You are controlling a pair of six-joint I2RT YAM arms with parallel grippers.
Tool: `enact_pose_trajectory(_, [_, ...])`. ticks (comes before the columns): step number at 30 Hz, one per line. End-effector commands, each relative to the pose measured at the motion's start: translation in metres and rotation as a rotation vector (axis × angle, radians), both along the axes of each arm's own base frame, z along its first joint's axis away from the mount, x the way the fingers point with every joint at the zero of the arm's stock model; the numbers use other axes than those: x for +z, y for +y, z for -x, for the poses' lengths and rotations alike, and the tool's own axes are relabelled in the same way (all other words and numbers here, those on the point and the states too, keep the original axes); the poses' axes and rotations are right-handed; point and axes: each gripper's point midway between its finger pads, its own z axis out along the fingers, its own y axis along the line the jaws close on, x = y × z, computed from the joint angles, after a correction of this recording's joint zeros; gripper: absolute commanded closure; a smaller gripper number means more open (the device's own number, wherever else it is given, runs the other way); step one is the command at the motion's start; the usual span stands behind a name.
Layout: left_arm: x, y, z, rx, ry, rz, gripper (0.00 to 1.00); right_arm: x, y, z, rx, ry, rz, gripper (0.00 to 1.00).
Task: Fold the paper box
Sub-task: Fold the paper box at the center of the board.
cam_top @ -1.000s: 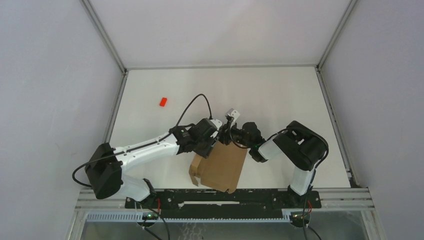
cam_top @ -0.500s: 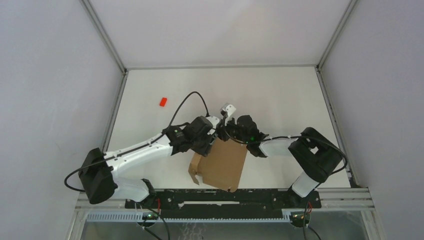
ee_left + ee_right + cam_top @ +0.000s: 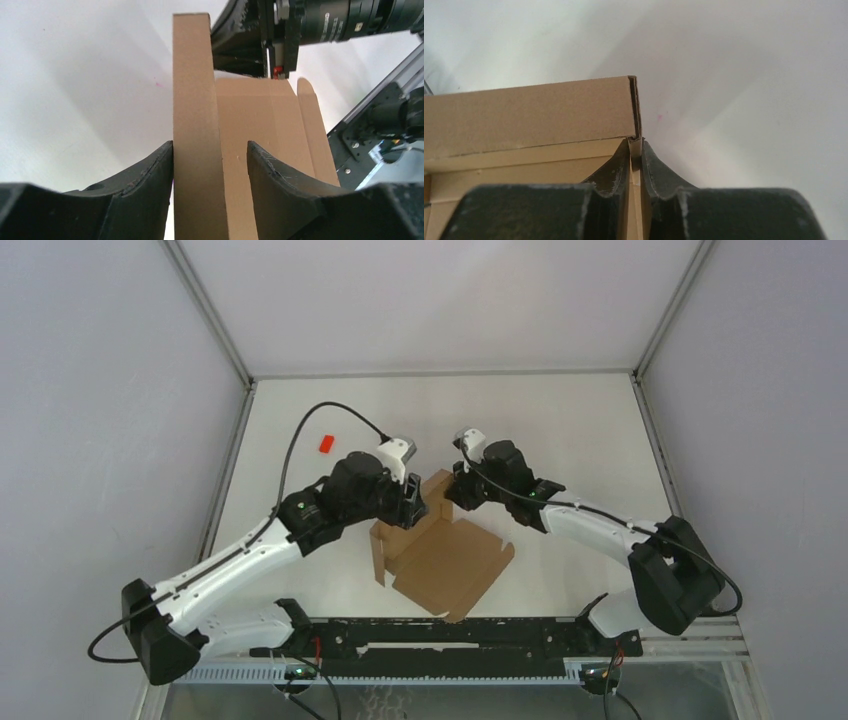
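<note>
**Top external:** A partly folded, plain brown cardboard paper box lies front-centre on the white worktop. One side wall stands up along its left edge, and a flat panel is spread toward the arm bases. L hand and R hand meet at the box's far corner, coming in from opp. sides. A small red block sits well apart, far left.

**Left wrist:** L hand hovers above the upright cardboard wall, jaws spread. Neither finger touches the wall. R hand's black body sits at the wall's far end. The flat panel w/ a rounded tab lies beyond.

**Right wrist:** R hand pinches a thin cardboard flap edge-on. Both fingers are pressed tight against it, just below the corner of the raised wall.
</note>
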Motion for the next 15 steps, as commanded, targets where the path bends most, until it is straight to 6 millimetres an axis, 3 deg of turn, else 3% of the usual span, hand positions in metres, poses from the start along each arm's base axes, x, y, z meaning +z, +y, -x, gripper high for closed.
enact_pose_trajectory(1, [0.040,0.000,-0.008,0.046,-0.084,0.167,0.41,0.010,-0.020,0.015,-0.051,0.077,0.072,0.96])
enact_pose_trajectory(8, [0.062,0.018,-0.016,0.139,-0.129,0.273,0.40,0.007,-0.046,0.032,-0.095,0.185,0.219,0.96])
enact_pose_trajectory(15, [0.052,0.046,-0.025,0.283,-0.090,0.288,0.39,-0.017,-0.071,0.043,-0.187,0.319,0.406,0.95])
